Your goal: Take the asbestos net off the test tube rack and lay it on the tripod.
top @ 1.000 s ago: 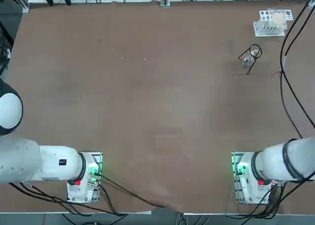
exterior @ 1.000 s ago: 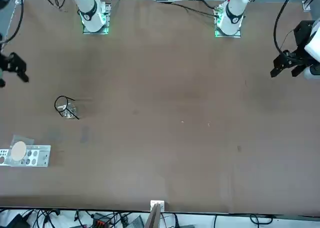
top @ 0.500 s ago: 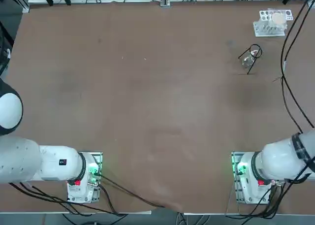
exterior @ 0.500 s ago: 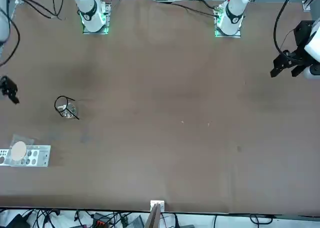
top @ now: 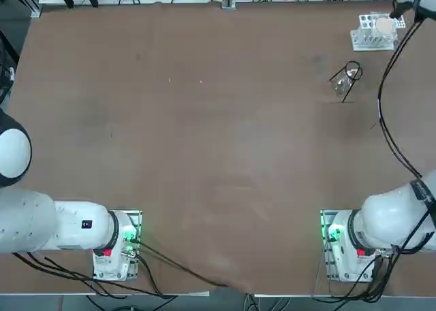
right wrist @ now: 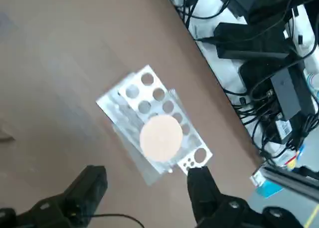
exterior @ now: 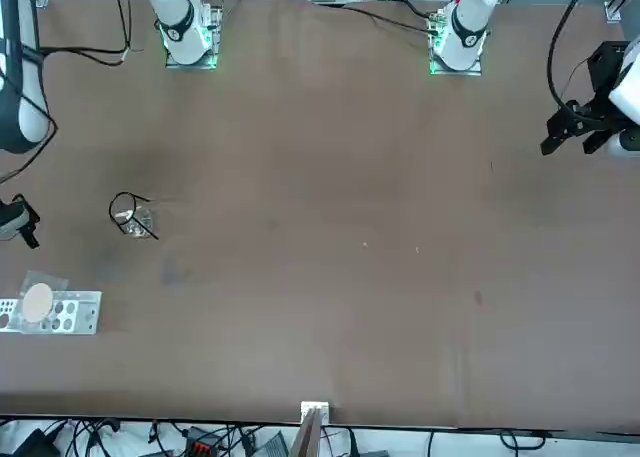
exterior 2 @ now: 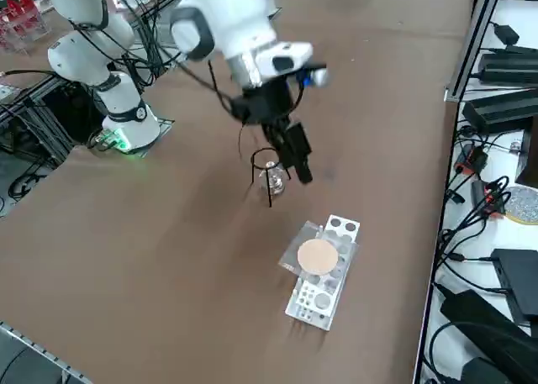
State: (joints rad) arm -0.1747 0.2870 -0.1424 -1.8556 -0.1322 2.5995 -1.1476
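Overhead, the asbestos net (top: 385, 26), a square of fine grey wire mesh with a smooth pale beige disc at its centre, lies flat on the test tube rack (top: 368, 37). The rack is a small white plastic block whose upper face is pierced by rows of round holes; it sits at the table's (top: 204, 134) far right corner, on a matte brown surface. Near it, toward the robot, stands the tripod (top: 347, 76), a thin black wire stand with a round ring top and slim splayed legs, and a small clear glass item (top: 340, 85) sits within those legs. The right gripper (exterior 2: 296, 155) hangs in the air above the table beside the tripod and near the rack, touching nothing. Its two dark fingers (right wrist: 89, 185) stand spread well apart with nothing between them.
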